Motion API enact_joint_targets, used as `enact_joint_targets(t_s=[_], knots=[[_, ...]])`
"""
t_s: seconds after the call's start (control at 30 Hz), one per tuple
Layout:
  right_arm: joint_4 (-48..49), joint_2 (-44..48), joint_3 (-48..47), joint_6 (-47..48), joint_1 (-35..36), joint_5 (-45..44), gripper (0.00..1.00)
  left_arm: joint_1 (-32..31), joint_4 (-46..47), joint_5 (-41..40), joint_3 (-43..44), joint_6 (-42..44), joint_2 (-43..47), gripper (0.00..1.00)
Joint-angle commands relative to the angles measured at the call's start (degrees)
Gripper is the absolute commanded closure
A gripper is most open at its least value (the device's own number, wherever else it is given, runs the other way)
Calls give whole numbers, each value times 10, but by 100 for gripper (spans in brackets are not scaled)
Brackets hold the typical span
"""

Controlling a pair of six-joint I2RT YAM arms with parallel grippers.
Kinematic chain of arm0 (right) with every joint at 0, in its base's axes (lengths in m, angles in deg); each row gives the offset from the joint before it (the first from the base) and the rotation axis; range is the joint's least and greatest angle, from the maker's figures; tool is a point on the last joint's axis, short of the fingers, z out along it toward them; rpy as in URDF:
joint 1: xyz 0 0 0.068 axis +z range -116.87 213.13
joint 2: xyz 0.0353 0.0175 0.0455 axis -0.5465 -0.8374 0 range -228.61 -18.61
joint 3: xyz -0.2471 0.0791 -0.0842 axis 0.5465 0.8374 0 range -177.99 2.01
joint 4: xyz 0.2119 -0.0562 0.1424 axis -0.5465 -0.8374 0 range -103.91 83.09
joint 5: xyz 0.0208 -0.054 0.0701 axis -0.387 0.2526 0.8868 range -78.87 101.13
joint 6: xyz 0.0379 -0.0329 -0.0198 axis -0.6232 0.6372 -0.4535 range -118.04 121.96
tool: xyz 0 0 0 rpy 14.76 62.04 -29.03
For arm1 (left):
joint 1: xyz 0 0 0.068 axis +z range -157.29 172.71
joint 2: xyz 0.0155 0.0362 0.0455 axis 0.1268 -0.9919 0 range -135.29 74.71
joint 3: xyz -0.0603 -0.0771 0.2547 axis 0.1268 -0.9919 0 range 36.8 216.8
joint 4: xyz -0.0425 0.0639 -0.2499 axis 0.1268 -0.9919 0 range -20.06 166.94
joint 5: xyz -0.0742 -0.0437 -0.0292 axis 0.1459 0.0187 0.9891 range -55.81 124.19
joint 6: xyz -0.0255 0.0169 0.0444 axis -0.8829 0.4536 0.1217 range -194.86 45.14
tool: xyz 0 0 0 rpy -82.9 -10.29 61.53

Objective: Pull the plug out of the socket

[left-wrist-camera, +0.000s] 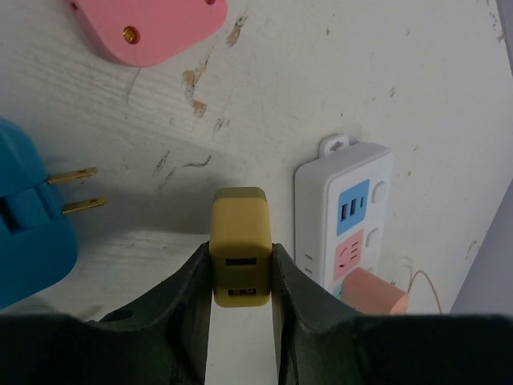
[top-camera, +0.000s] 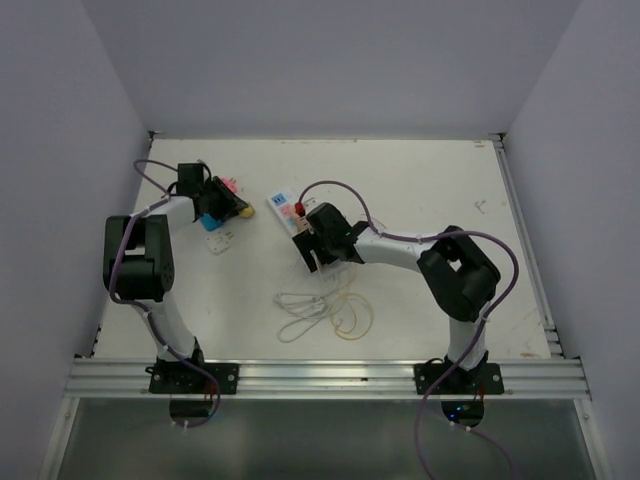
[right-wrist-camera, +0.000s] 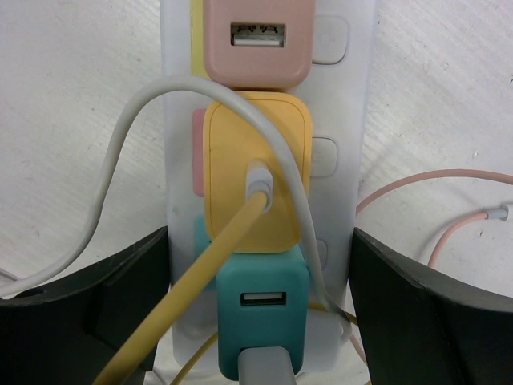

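Two states: left fingers [left-wrist-camera: 186, 309] tight around mustard plug [left-wrist-camera: 239, 241], right fingers [right-wrist-camera: 104, 305] wide astride socket [right-wrist-camera: 341, 104], gripping its sides.

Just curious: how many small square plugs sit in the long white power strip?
3, in a row on the long white power strip: a pink square plastic plug farthest, a yellow plug mid-row, a teal plug nearest the camera. More may hide out of frame.
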Motion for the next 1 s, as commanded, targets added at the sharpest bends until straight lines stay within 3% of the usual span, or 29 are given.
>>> enact_joint_targets(t_s=[0.0,0.23,0.37,0.47,0.53,0.6,0.63,0.7,0.73,0.83,0.97], knots=[[-174,-33,60,9,-4,45,100,5,51,25,-20,13,8,74],[-190,-20,53,18,-5,67,100,5,34,22,-27,35,16,31],[-201,-16,50,17,-4,70,97,6,-7,18,-9,44,25,18],[-204,-15,50,16,-4,76,83,6,-44,7,5,50,41,13],[-206,-13,51,16,-4,78,77,6,-77,-7,16,51,52,0],[-207,-2,53,16,-4,78,64,5,-99,-16,23,51,70,1],[-208,3,55,16,-4,78,51,5,-116,-25,28,52,77,1],[-206,23,56,16,-4,78,40,4,-141,-47,29,50,99,0],[-208,30,55,17,-4,78,27,2,-148,-57,29,49,106,0],[-212,59,49,20,-3,78,11,-10,-160,-74,28,42,130,0],[-220,96,37,30,0,77,1,-48,-161,-73,38,24,125,1]])
